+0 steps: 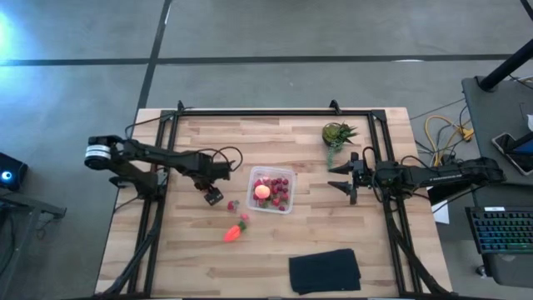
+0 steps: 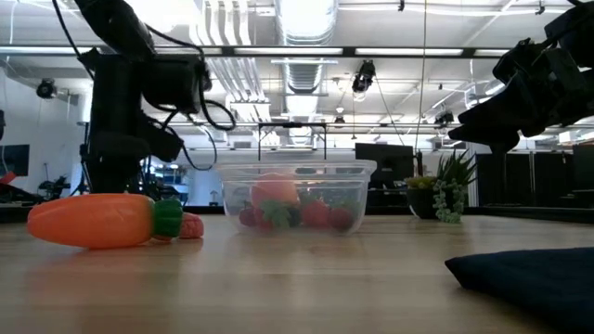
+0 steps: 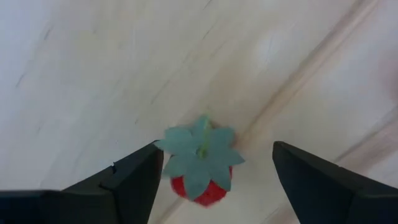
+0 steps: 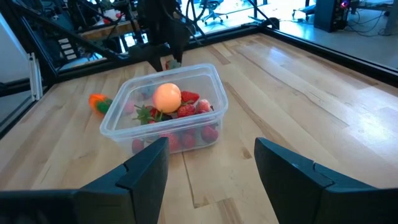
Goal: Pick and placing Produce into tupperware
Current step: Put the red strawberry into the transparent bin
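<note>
While the left claw (image 3: 211,171) hangs spread over a small red strawberry with a green leafy cap (image 3: 200,163) lying between its fingers on the pale wooden surface (image 3: 93,74), it should descend squarely, then close gently; right claw (image 4: 211,165) waits agape facing the clear squarish plastic tupperware (image 4: 163,107)

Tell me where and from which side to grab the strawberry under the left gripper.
Grip the strawberry across its red body, coming straight down from above. It lies on the table with its green leaf cap facing up, between the open fingers of the left gripper, so they can close on its sides.
</note>
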Controlling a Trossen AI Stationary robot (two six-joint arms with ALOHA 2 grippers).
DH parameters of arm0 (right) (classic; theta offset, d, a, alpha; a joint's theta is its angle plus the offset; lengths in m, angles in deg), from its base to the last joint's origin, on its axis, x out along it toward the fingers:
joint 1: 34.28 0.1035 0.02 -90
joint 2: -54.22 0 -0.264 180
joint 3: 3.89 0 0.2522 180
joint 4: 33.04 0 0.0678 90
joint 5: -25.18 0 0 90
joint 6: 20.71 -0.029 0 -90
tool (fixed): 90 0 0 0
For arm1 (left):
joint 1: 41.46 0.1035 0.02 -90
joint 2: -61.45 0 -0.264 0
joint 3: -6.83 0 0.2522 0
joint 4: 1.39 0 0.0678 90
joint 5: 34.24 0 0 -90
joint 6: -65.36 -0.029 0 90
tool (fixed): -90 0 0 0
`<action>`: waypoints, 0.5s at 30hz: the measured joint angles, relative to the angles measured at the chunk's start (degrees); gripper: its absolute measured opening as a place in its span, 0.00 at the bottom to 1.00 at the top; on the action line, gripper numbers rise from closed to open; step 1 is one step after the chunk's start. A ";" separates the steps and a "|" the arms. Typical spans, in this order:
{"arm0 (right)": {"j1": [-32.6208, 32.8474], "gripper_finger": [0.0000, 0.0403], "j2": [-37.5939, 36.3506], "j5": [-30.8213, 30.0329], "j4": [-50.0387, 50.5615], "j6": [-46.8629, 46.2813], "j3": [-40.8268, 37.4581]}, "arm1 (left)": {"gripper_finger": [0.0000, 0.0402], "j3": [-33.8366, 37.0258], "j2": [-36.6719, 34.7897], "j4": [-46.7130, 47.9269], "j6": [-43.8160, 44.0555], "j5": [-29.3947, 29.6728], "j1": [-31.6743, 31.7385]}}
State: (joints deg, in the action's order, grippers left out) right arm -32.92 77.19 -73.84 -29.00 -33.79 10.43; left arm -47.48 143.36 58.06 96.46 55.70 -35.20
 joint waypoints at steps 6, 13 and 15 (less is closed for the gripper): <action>0.01 0.57 -0.02 0.00 -0.02 0.00 0.00 | 0.71 0.04 0.20 -0.66 0.07 -0.21 0.00; 0.00 0.57 0.00 0.00 -0.02 0.00 0.00 | 0.60 0.11 1.95 -0.50 -0.14 -0.89 0.00; 0.01 0.57 0.00 0.00 -0.02 0.00 0.00 | 0.55 0.11 1.91 -0.48 -0.20 -0.89 0.00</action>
State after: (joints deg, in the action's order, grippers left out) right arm -32.91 77.20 -73.83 -29.02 -33.79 10.43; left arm -47.37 145.27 57.58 96.26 54.81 -35.20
